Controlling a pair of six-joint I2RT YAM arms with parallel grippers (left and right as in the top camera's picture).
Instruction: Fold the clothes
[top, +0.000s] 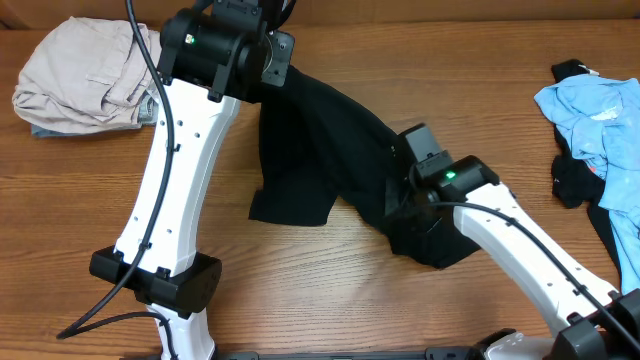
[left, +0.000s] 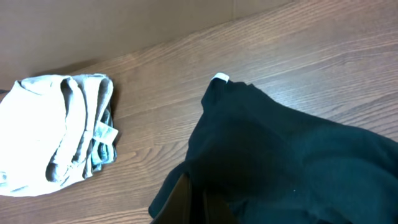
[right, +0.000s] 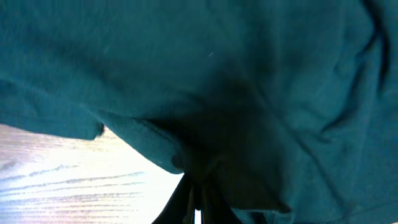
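A black garment (top: 320, 150) lies stretched across the middle of the wooden table, held at two ends. My left gripper (top: 272, 62) is shut on its far upper corner; in the left wrist view the fingers (left: 200, 199) pinch the dark cloth (left: 292, 162), and a white tag (left: 221, 78) shows at its edge. My right gripper (top: 400, 195) is shut on the near right end; in the right wrist view the fingers (right: 198, 199) pinch the dark cloth (right: 249, 74), which fills most of the view.
A folded beige garment (top: 85, 70) sits at the far left, also seen in the left wrist view (left: 50, 130). A pile of light blue (top: 600, 115) and black clothes lies at the right edge.
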